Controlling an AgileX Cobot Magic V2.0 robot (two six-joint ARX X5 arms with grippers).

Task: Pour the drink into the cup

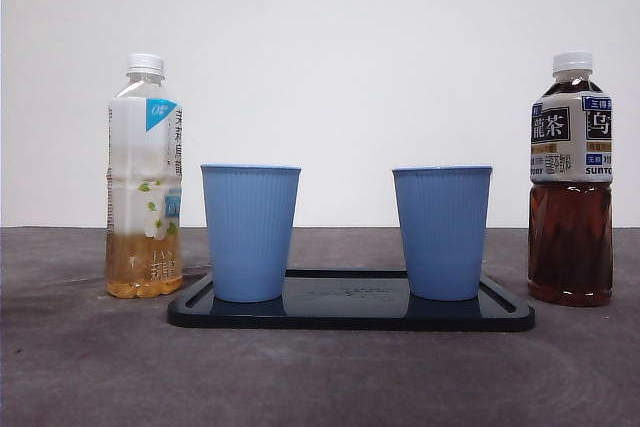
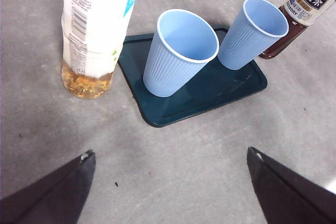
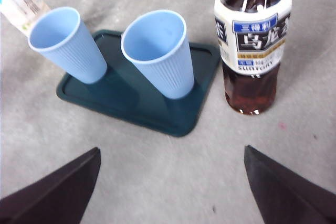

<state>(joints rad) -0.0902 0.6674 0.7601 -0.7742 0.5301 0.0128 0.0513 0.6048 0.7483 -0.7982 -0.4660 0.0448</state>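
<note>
Front view: two blue cups (image 1: 250,232) (image 1: 441,232) upright on dark tray (image 1: 350,312); pale tea bottle (image 1: 144,182) and dark oolong bottle (image 1: 570,187) flank tray, both capped.
Left wrist view: left gripper (image 2: 168,182) jaws apart, short of pale bottle.
Right wrist view: right gripper (image 3: 170,182) jaws apart, short of oolong bottle.
Risk: light cups likely tip if bumped

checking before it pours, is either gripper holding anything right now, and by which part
Nothing is held. The left gripper and right gripper are both open above bare table, short of the bottles and cups.
</note>
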